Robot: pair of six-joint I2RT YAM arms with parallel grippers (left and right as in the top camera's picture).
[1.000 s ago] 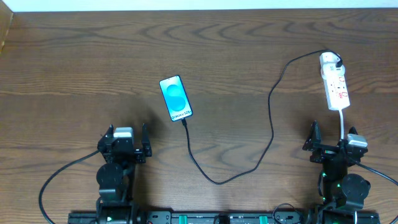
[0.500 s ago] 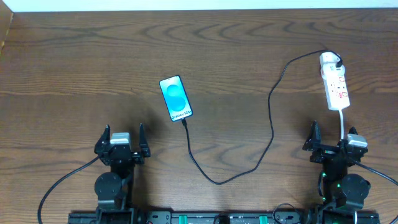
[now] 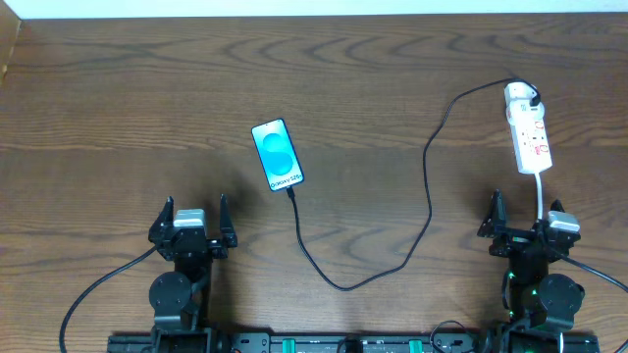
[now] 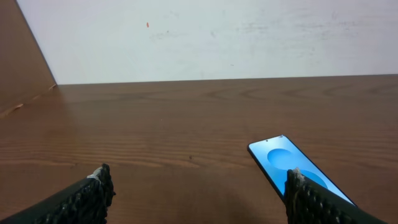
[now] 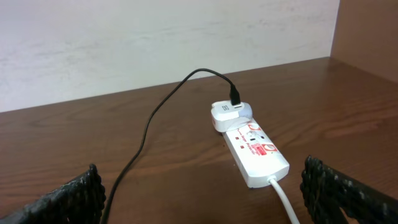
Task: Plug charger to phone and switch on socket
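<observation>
The phone [image 3: 278,154] lies face up mid-table with a bright blue screen; it also shows in the left wrist view [image 4: 300,175]. The black charger cable [image 3: 429,191] runs from the phone's near end in a loop to a white adapter at the far end of the white socket strip [image 3: 528,128], also seen in the right wrist view [image 5: 255,147]. The cable tip sits at the phone's bottom edge. My left gripper [image 3: 192,224] is open and empty near the front edge, short of the phone. My right gripper [image 3: 530,222] is open and empty just in front of the strip.
A white wall runs along the table's far edge [image 3: 314,12]. The strip's white lead [image 5: 284,200] trails toward my right gripper. A raised wooden side panel stands at the far left [image 4: 22,68] and another at the far right [image 5: 367,31].
My left arm has hardly moved since a second ago. The phone, cable, strip and right arm have not moved.
</observation>
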